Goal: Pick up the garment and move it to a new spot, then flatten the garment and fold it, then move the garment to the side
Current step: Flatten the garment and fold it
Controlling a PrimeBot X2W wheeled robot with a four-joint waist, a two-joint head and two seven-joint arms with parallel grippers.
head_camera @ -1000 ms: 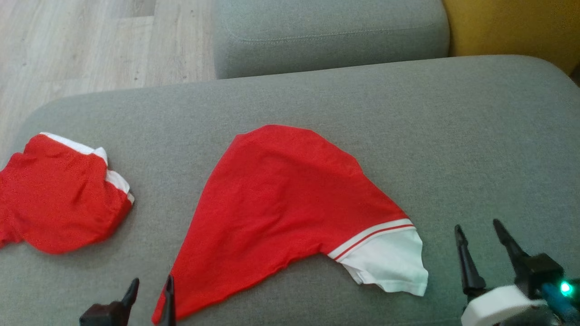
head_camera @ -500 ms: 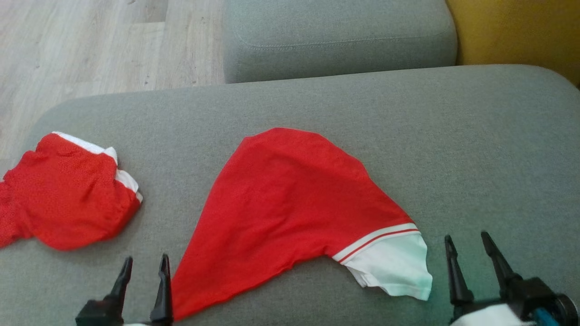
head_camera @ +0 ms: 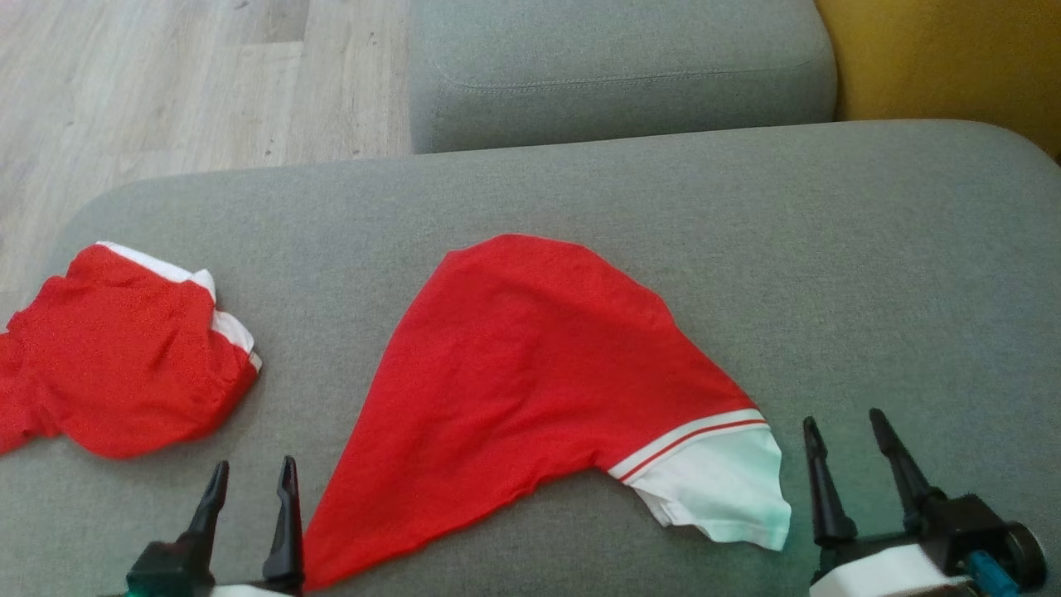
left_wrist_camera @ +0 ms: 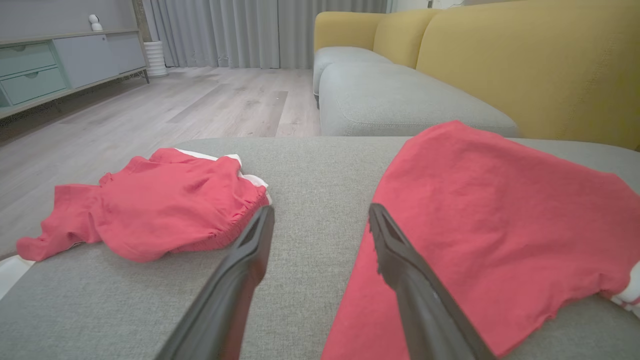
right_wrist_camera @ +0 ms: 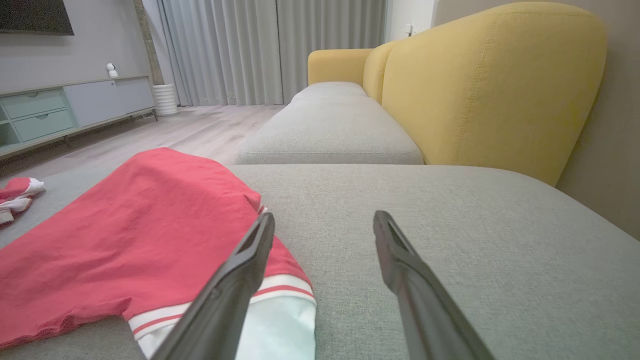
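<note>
You find the red garment [head_camera: 530,373] on the grey cushion [head_camera: 870,249], lying between the grippers. The left gripper [head_camera: 254,464], spread and empty, stands beside its lower corner; the right gripper [head_camera: 841,419], likewise spread, beside its white sleeve [head_camera: 713,489].

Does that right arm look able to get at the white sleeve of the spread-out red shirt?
Probably yes. The right gripper stands open just beside the white sleeve, with a strip of bare grey cushion between them and nothing blocking the way.
</note>
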